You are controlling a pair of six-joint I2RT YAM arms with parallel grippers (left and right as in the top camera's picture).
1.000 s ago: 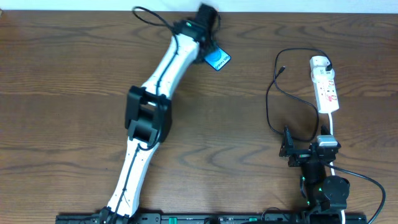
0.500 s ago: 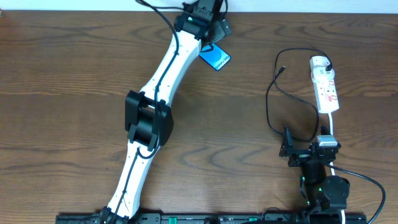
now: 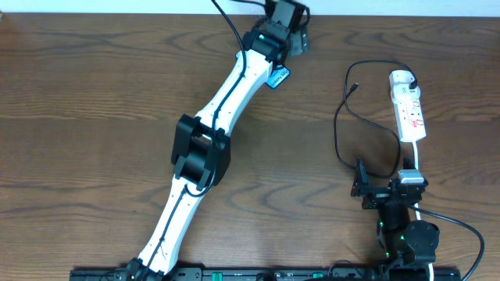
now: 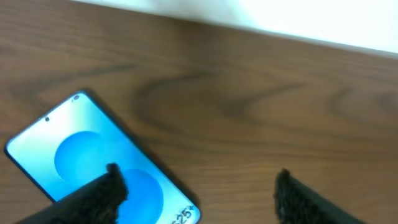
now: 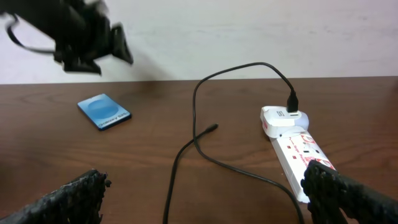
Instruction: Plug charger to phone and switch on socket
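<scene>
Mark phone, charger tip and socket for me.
phone [image 5: 104, 111]: right wrist view, middle of its blue screen.
charger tip [image 5: 212, 127]: right wrist view, free connector end on the table.
socket [image 5: 293, 149]: right wrist view, white body by the red markings.

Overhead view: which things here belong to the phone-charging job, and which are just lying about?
Belongs to the job:
slim rectangular blue-screened phone
thin black charger cable
narrow white power strip with red markings

Not part of it:
brown wooden table
white wall behind it
</scene>
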